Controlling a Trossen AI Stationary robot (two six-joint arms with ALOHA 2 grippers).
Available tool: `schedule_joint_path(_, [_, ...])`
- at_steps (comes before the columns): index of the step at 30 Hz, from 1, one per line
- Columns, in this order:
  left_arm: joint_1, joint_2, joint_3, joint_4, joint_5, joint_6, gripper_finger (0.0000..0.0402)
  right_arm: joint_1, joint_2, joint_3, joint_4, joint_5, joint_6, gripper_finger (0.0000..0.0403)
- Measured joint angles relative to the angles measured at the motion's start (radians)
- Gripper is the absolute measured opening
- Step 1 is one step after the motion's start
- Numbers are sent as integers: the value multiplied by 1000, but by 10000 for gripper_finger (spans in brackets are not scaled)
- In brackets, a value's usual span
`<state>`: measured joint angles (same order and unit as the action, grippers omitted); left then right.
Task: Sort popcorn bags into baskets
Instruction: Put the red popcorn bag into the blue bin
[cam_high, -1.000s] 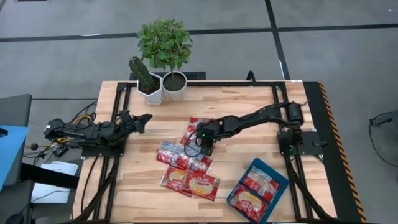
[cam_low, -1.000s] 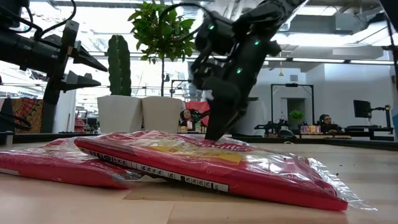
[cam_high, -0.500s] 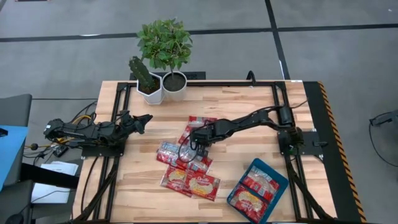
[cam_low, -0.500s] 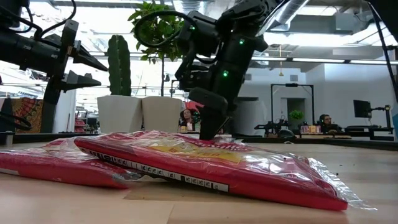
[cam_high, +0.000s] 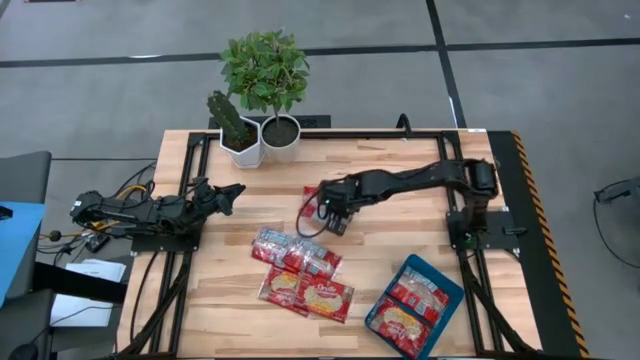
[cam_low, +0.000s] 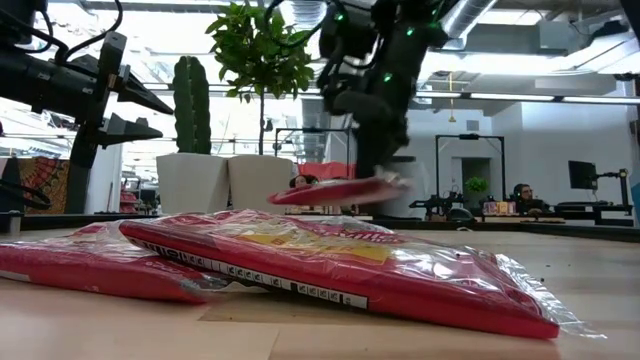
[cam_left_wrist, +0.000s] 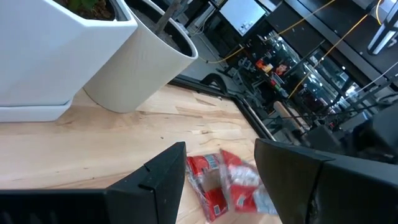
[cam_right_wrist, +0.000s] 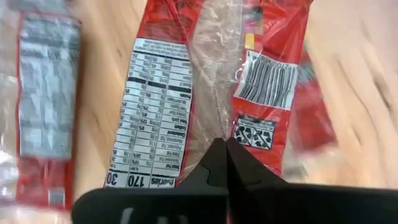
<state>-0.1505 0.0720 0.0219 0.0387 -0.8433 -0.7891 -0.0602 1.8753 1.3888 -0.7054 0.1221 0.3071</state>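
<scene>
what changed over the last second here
The right gripper, down on the heap a second ago, has closed on a popcorn bag and lifted it clear of the pile. The left gripper, the teal basket and the plant pots stayed put.

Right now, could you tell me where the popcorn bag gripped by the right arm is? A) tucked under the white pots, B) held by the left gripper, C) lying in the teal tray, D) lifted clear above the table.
D: in the low view the right gripper is shut on a popcorn bag hanging clear of the table.
</scene>
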Motion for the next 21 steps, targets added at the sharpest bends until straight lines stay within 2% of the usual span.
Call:
schedule_joint_path(6, [0,0,0,0,-1,0,183,18,-113,2,-90,5,64,2])
schedule_joint_path(11, [0,0,0,0,-2,0,183,80,-192,2,-202,16,152,2])
schedule_joint_path(16, [0,0,0,0,-2,0,183,199,-267,3,-352,34,292,2])
schedule_joint_path(21, [0,0,0,0,-2,4,183,373,-319,3,-498,40,508,1])
